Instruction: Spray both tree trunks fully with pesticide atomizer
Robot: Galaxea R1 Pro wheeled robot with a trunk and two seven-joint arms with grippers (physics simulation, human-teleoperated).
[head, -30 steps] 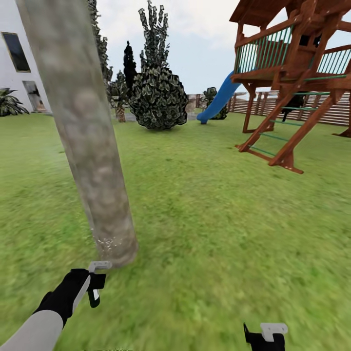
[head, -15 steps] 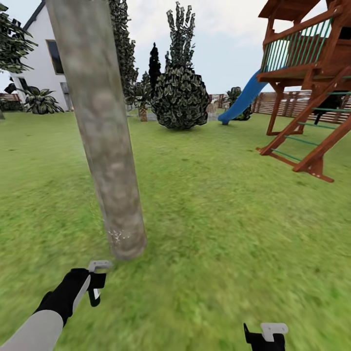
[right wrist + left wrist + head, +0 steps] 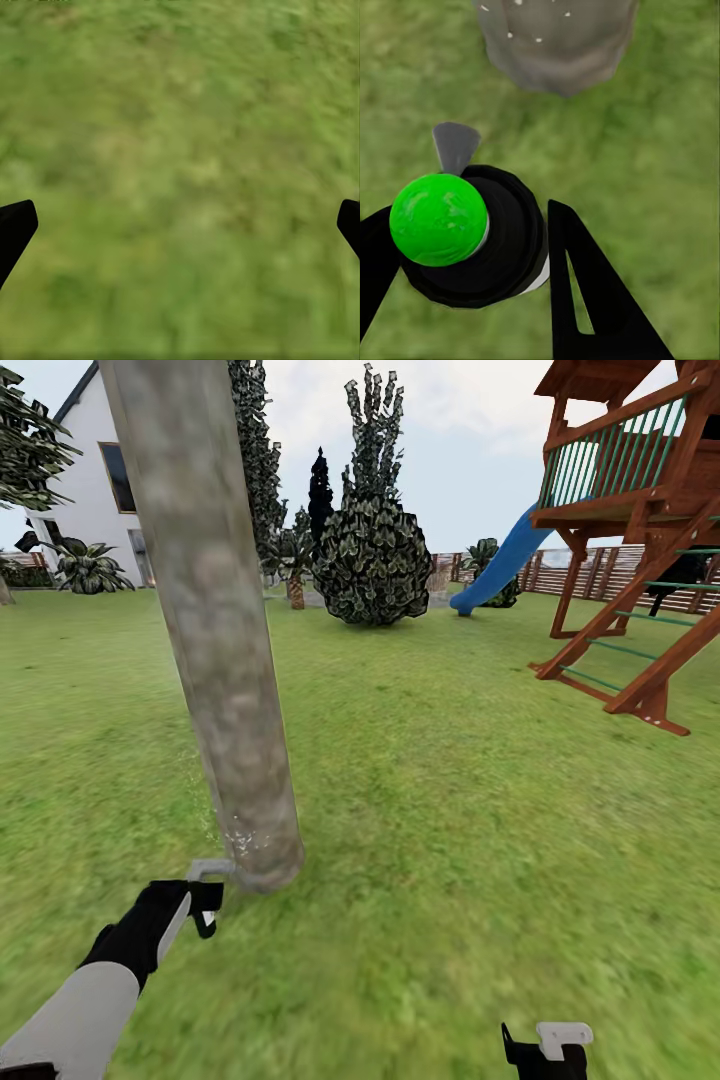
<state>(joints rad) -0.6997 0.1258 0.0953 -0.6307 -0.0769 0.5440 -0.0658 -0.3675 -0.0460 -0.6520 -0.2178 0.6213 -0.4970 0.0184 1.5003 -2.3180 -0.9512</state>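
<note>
The thick grey-tan tree trunk (image 3: 215, 630) rises from the grass (image 3: 430, 810) at the left of the head view, leaning slightly, and its top is cut off by the frame, so the crown cannot be seen. Small pale specks dot the bark just above its base, near the ground.

The left gripper (image 3: 205, 900) sits low, just beside the foot of the trunk, at the end of a black wrist and pale grey forearm. In the head view the thing it carries shows as no more than a small grey nozzle piece beside the fingers. The left wrist view is clearer: the two black fingers (image 3: 585, 300) are closed around the pesticide atomizer (image 3: 472, 232), a black rounded body with a bright green knob on top and a grey nozzle pointing toward the trunk's base (image 3: 556, 41). The atomizer's lower part is hidden by its own top and by the fingers.

The right gripper (image 3: 545, 1050) is cut off at the bottom edge of the head view, showing only a black body and a white tab. In the right wrist view its two black fingertips (image 3: 15, 229) stand wide apart at the edges, with nothing but blurred grass between them.

Farther back stand a dark, leafy round bush (image 3: 372, 560), a wooden play tower (image 3: 640, 530) with a blue slide (image 3: 500, 565), a slatted brown fence (image 3: 600, 575) partly hidden behind the tower, and a white house (image 3: 95, 490) at the left.
</note>
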